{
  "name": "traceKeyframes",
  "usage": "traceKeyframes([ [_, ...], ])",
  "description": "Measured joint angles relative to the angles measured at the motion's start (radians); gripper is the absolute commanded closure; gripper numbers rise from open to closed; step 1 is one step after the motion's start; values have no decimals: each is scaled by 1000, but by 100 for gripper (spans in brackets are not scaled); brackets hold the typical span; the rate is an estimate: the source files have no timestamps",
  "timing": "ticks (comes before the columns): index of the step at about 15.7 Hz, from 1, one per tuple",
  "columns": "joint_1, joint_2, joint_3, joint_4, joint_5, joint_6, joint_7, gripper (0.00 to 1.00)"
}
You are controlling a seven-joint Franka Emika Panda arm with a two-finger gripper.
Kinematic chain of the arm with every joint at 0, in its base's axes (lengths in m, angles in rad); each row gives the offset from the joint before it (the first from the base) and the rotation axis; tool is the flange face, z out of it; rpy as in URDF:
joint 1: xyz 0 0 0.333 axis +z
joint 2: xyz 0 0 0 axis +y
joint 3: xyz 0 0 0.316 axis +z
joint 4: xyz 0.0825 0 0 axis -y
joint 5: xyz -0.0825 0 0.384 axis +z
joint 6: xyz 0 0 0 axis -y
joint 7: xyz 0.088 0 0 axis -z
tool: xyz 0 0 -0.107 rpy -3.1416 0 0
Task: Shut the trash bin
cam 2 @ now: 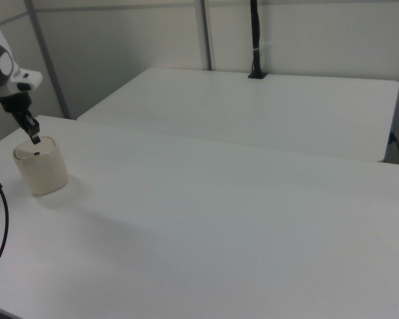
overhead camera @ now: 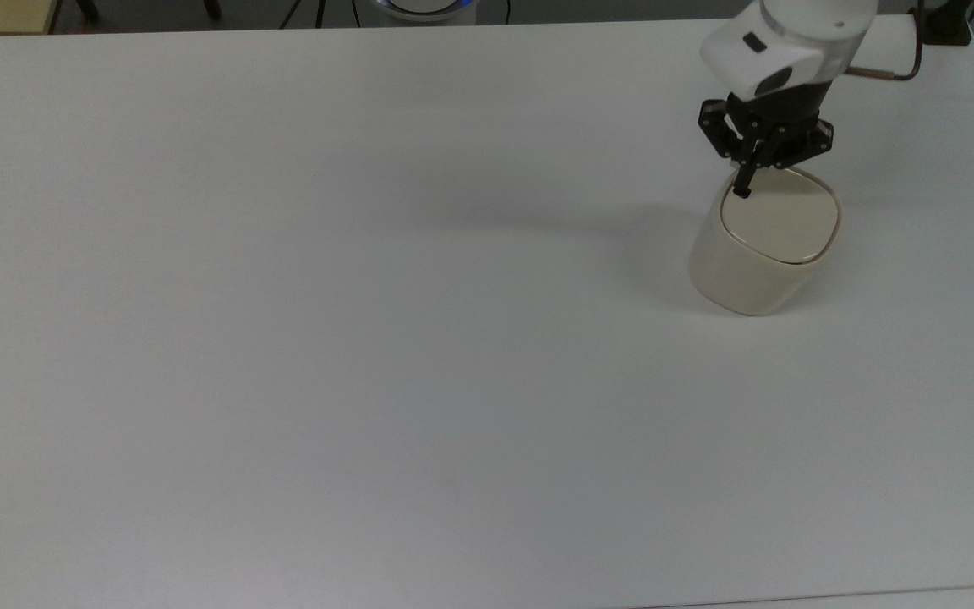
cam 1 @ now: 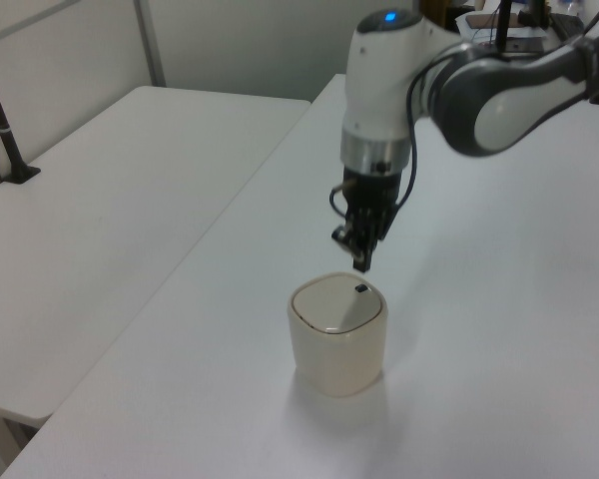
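The cream-white trash bin (overhead camera: 749,271) stands near the top view's right edge of the white table, with its flat lid (overhead camera: 781,216) lying down level with the rim. In the left view the bin (cam 1: 337,344) shows a small black button (cam 1: 361,288) at its rim. My gripper (overhead camera: 741,189) points straight down with its black fingers pressed together and nothing between them. It hangs just above the button side of the lid (cam 1: 360,263), clear of it. In the right view the gripper (cam 2: 35,139) hovers a little over the bin (cam 2: 41,171).
The white table (overhead camera: 369,296) stretches wide and bare to the top view's left of the bin. A second white table (cam 1: 100,210) stands beside it across a gap, with a black post (cam 1: 5,140) clamped on it. A cable (overhead camera: 884,85) trails from the arm.
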Motion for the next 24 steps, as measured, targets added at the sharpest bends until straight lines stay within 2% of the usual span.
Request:
traceKeyframes([
  [5, -70, -157, -1, 0, 7, -131, -40, 100],
  [11, -213, -310, -17, -3, 78, -298, -190, 100],
  [14, -227, -347, -97, -5, 93, -347, -262, 100],
  [18, -228, -382, -257, -38, 152, -368, -389, 100],
  [20, -230, -394, -321, -68, 166, -368, -450, 100],
  [24, -244, -406, -361, -107, 167, -368, -564, 100],
])
